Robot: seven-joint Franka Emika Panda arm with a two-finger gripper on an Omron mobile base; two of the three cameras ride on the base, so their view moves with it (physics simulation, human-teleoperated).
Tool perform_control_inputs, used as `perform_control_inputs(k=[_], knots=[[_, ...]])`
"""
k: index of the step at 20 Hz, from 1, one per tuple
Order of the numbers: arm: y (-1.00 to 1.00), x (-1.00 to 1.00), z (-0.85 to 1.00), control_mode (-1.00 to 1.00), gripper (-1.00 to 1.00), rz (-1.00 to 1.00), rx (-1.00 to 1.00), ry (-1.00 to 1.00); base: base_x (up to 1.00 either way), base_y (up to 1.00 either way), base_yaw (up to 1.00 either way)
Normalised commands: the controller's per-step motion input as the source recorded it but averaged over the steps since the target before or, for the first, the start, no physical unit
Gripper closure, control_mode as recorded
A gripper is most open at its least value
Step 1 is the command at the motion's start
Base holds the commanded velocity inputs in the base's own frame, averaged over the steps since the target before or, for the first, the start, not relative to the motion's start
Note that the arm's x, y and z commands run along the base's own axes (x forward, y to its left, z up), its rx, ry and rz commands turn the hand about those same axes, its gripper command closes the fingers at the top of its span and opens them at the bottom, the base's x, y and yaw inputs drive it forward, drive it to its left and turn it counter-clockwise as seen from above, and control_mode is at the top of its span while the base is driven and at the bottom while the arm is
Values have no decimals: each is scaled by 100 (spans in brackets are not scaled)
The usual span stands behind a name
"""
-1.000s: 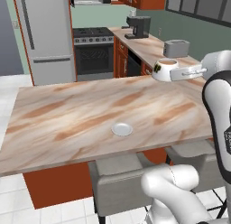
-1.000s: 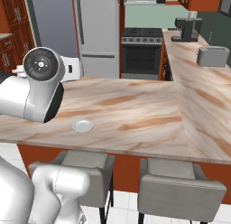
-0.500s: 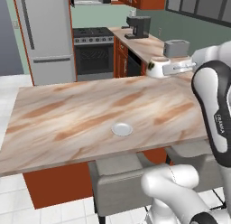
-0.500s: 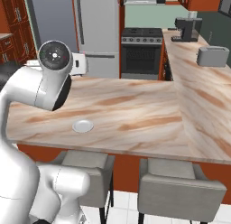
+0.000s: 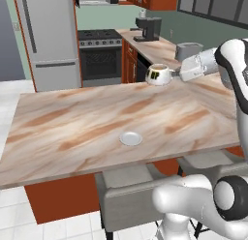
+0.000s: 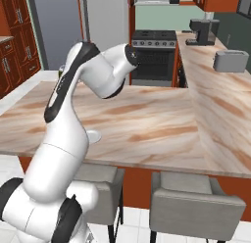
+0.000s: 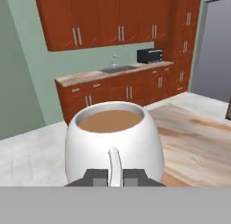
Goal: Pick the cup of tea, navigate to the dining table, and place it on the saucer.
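Robot's own arm covering most of the saucer [image 6: 93, 136] in the right base view, cup of tea [image 7: 113, 146] hidden behind the arm, dining table [image 5: 58, 132] running off the left edge.

The white arm comes up from low down, bends at a dark joint and reaches out sideways, high in the air. Its last part lies almost flat. At the end is the gripper [image 5: 173, 74]. The gripper [image 7: 115, 177] has its two dark fingers closed tight on the thin handle of the cup of tea [image 7: 113, 144], one finger on each side. The cup of tea [image 5: 158, 74] sits upright in its hold.
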Motion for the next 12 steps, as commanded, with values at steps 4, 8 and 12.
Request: perform_control_inputs(k=[4, 8, 12], knots=[[11, 0, -28, -100, 100, 38, -22, 0, 0, 0, 0], [22, 0, -32, -100, 100, 13, -26, 4, 0, 0, 0], [20, 0, -63, -100, 100, 4, -20, 0, 0, 0, 0]])
